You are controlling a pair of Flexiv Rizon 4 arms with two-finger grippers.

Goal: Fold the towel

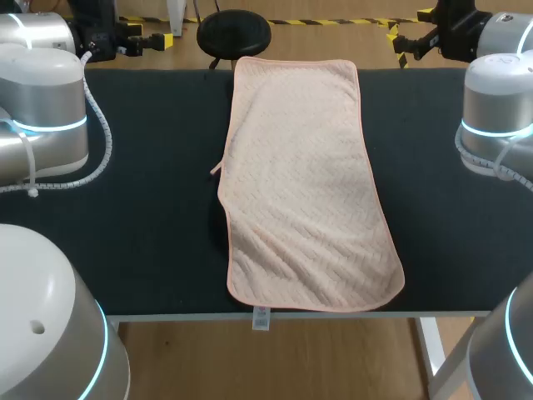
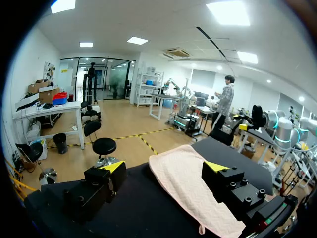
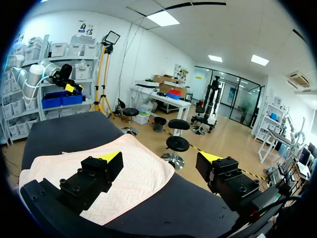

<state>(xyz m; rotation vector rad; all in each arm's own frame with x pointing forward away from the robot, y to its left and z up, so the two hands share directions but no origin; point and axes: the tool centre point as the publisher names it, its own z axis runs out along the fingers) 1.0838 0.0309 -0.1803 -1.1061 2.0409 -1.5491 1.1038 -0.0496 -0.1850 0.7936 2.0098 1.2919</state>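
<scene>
A pale pink towel (image 1: 304,183) lies spread flat on the dark table (image 1: 141,217), its length running from the far edge to the near edge. A small white tag (image 1: 261,318) hangs off its near hem. My left gripper (image 1: 156,37) hovers open off the table's far left corner, well clear of the towel. In the left wrist view that gripper (image 2: 165,169) holds nothing, and the towel (image 2: 184,186) lies ahead, under its right finger. My right gripper (image 1: 398,43) is open beyond the far right corner. In the right wrist view it (image 3: 160,159) is empty above the towel's corner (image 3: 141,171).
Bare dark tabletop runs along both sides of the towel (image 1: 450,225). The near left part of the towel is slightly rumpled (image 1: 241,250). A small loop (image 1: 216,169) sticks out of its left edge. My arms' silver links stand at both sides of the table.
</scene>
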